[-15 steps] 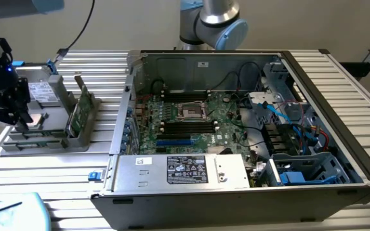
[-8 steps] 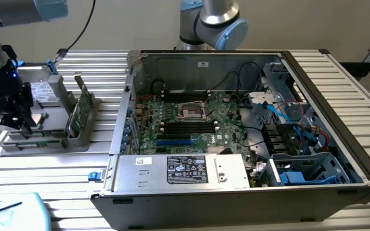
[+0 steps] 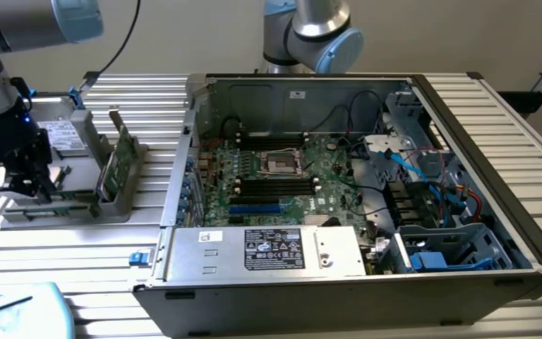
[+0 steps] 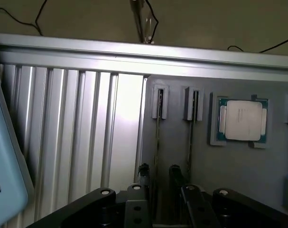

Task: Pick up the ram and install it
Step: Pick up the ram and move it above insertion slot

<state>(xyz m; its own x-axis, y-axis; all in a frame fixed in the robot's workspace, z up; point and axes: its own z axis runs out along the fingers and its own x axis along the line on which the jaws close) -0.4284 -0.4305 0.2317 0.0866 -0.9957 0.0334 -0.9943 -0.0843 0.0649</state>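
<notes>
holder [image 3: 73, 208]: on the table [image 3: 64, 247], at the exterior view's left of the computer case [image 3: 346, 304]
ram [image 3: 113, 169]: on edge in the holder
gripper [image 3: 31, 189]: over the holder, above the ram
motherboard [image 3: 327, 176]: inside the computer case

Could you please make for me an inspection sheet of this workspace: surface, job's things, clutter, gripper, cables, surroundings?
Surface: ribbed aluminium table carrying a grey tray and an open computer case.
Job's things: ram standing on edge in the tray; motherboard lying in the case.
Clutter: pale blue object by the table's edge; processor in the tray.
Gripper: gripper open above the tray, holding nothing.
Cables: blue cables inside the case; black cable behind the table.
Surroundings: second arm behind the case; plain wall.
</notes>
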